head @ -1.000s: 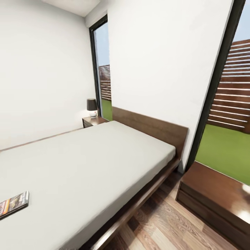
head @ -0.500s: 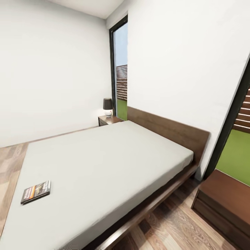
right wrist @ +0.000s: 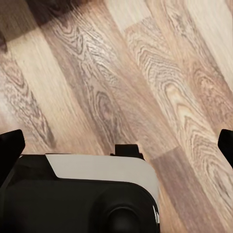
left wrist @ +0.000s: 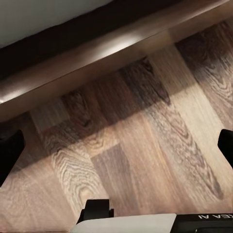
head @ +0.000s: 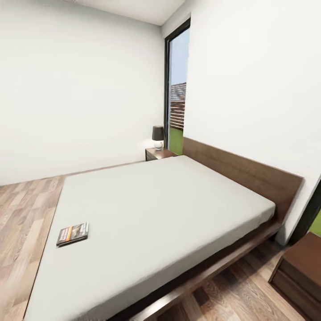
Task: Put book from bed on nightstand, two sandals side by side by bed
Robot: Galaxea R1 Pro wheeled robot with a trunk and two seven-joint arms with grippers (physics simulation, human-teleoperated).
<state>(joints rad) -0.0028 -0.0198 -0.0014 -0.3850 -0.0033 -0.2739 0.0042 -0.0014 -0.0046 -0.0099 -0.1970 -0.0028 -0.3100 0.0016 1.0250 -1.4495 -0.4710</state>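
The book, a thin dark paperback with an orange band, lies flat on the light grey mattress of the bed, near the middle of its foot-end edge. One dark nightstand stands by the headboard on the far side, another nightstand on the near side at the right. The two sandals are out of view. In the left wrist view my left gripper is open over the plank floor beside the bed frame. My right gripper is open above bare floor, holding nothing.
A small dark-shaded lamp stands on the far nightstand, beside a tall dark-framed window. Wood-plank floor runs along the bed's far side and foot, and between the bed frame and the near nightstand.
The camera has swung left, so the whole picture has shifted right. The book now sits further into view, and more floor beyond the bed shows. The near nightstand has slid towards the right edge.
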